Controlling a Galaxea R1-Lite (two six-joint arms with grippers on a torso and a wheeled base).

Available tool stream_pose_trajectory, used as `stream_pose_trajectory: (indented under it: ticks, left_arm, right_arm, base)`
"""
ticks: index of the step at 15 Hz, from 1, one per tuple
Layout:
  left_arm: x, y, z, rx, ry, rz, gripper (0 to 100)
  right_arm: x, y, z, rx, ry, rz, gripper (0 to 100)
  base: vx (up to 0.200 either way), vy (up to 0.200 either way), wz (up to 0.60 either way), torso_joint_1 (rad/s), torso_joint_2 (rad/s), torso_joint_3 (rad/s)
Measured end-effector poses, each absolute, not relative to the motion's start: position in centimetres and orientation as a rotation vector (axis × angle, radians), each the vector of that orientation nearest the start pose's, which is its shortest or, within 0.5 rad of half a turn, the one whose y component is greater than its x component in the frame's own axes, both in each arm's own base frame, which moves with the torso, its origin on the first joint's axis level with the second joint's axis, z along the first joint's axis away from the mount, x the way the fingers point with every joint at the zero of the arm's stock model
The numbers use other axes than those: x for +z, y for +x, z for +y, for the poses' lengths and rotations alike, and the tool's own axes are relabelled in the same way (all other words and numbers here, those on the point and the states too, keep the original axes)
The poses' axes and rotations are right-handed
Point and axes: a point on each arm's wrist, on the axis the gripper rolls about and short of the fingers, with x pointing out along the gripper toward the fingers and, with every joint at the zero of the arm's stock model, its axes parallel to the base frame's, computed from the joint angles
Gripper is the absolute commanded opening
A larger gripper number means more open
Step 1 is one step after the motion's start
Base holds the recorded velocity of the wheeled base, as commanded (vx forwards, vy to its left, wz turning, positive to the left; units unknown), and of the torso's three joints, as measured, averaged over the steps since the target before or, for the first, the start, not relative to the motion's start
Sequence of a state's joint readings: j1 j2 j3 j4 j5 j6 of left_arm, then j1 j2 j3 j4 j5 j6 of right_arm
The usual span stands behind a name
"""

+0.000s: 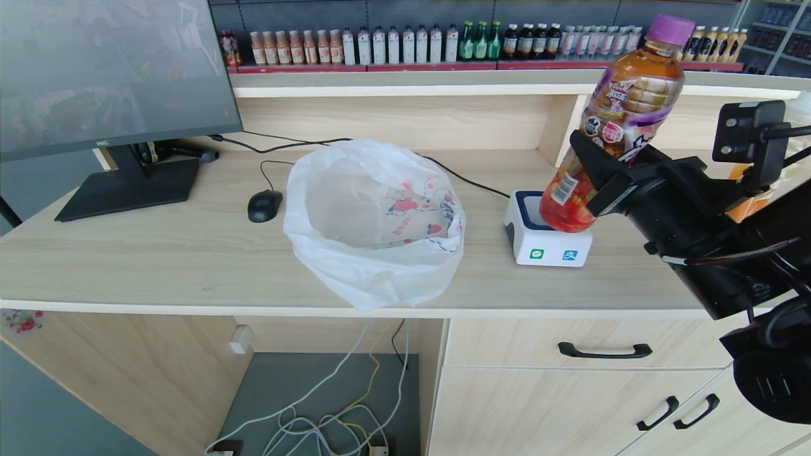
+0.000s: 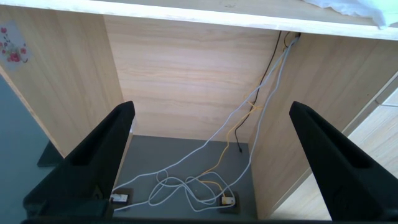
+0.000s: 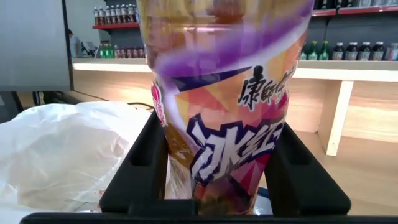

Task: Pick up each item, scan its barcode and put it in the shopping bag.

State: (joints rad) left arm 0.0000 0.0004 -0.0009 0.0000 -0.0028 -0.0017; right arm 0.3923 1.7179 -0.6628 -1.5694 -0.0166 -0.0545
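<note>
Right gripper (image 1: 592, 177) is clamped on the bottle (image 1: 618, 120) at the right of the counter (image 1: 158, 253). From the right wrist we see its two black fingers (image 3: 143, 162) pressed on either side of the lower label.

The bottle has a purple cap and amber drink inside. It's tilted, cap up and to the far right, base down and left. The base sits over the dark window of the scanner (image 1: 548, 237); we can't tell if it touches. The barcode label (image 1: 564, 188) is low on the bottle and faces left and toward us.

The scanner is a small white box, just right of the bag (image 1: 374, 221) but not touching it.

The bag is white plastic, mouth open upward, at mid-counter by the near edge, with its lower fold hanging slightly over. Red print shows inside on the right — we can't tell if it's on the bag or on an item in it.

Left gripper (image 2: 211, 112) is released, fingers spread wide, holding nothing. It's in front of the counter, facing the open bay with loose cables (image 2: 205, 186) on the floor.

Far left on the counter is a monitor (image 1: 108, 69), with a black mouse (image 1: 264, 205) between it and the bag. A shelf (image 1: 443, 44) of drinks runs along the back.
</note>
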Motion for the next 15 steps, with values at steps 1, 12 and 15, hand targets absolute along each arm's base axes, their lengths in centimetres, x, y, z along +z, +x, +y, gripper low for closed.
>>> stream_pose_trajectory:
  ticks: [1, 12, 15]
  left_arm:
    - [7.57, -2.28, -0.01, -0.003, -0.002, 0.000, 100]
    - [7.57, -2.28, -0.01, -0.003, -0.001, 0.000, 100]
    - [7.56, -2.28, -0.01, -0.003, 0.000, 0.000, 100]
  right_arm:
    - [23.25, 26.31, 10.80, 0.352, 0.054, -0.516, 0]
    - [23.81, 25.75, 10.48, 0.351, 0.068, -0.532, 0]
    - [23.65, 25.80, 10.47, 0.350, 0.067, -0.526, 0]
  base:
    - [0.000, 0.200, 0.00, 0.002, 0.00, 0.007]
    - [0.000, 0.200, 0.00, 0.004, 0.00, 0.003]
    - [0.000, 0.200, 0.00, 0.004, 0.00, -0.001]
